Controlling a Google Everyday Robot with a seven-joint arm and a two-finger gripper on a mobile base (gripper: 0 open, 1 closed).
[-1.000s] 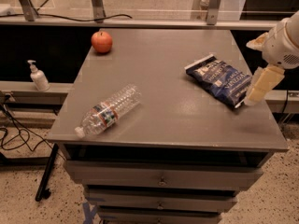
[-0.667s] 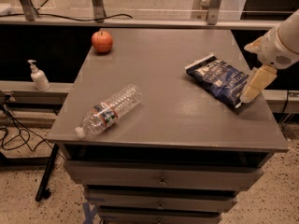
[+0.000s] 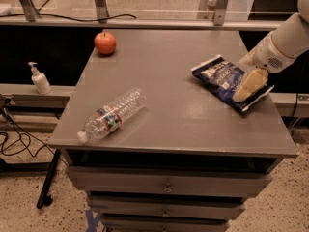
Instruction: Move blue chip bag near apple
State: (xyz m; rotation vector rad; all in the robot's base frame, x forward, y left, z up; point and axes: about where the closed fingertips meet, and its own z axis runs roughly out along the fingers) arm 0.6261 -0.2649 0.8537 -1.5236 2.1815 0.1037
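The blue chip bag (image 3: 221, 77) lies flat on the right side of the grey table (image 3: 183, 115), dark navy foil with white lettering. The apple (image 3: 105, 43) is red-orange and stands at the far left corner of the table, well apart from the bag. My gripper (image 3: 249, 86) comes in from the right on a white arm (image 3: 285, 42) and hangs low over the right part of the bag, covering that end of it. I cannot tell whether it touches the bag.
A clear plastic water bottle (image 3: 112, 114) lies on its side at the front left of the table. A soap pump bottle (image 3: 39, 79) stands on a ledge to the left. Drawers sit under the tabletop. A rail runs behind the table.
My gripper has moved left from the table's right edge to over the right end of the chip bag. The bag, apple and bottle have not moved.
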